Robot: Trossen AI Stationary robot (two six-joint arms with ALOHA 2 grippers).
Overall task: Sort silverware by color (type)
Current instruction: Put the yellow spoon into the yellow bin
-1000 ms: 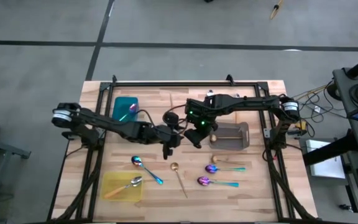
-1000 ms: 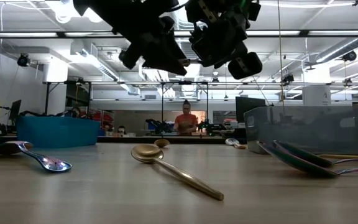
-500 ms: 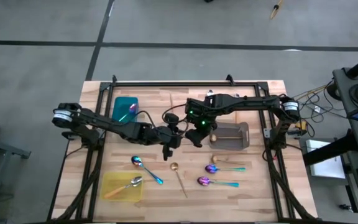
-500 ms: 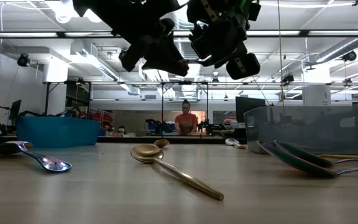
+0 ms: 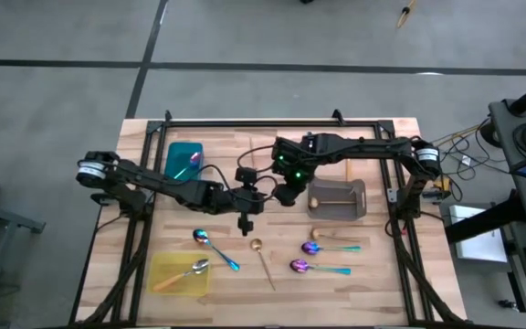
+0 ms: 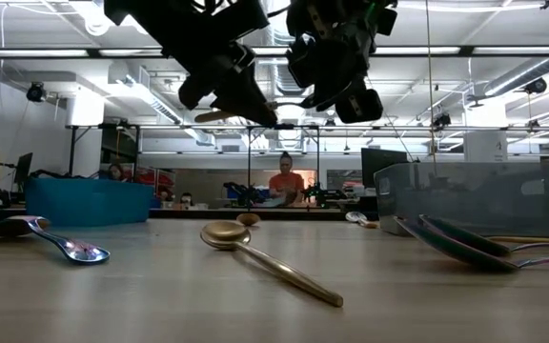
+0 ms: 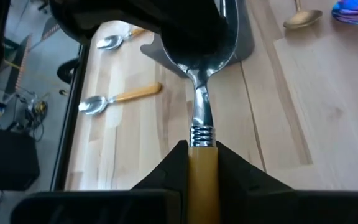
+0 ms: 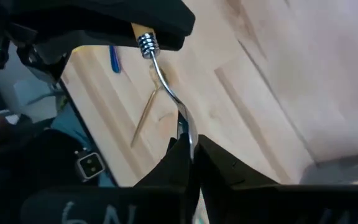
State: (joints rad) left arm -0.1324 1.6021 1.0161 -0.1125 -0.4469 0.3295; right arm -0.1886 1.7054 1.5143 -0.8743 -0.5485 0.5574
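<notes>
Midway: left gripper [image 7: 202,163] and right gripper [image 8: 188,155] both pinch one orange-handled spoon [image 7: 201,118] mid-air; several spoons [image 5: 321,268] lie unsorted on the table [image 5: 382,283].

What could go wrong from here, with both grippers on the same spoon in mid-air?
1. The left gripper pinches only the handle end of the orange-handled spoon, while the right gripper clamps its thin bowl. If the right lets go too soon, the spoon could swing or slip.
2. A drop would land on the table near the gold spoon and might scatter it.
3. If either arm moves while both hold on, the spoon could twist.
</notes>
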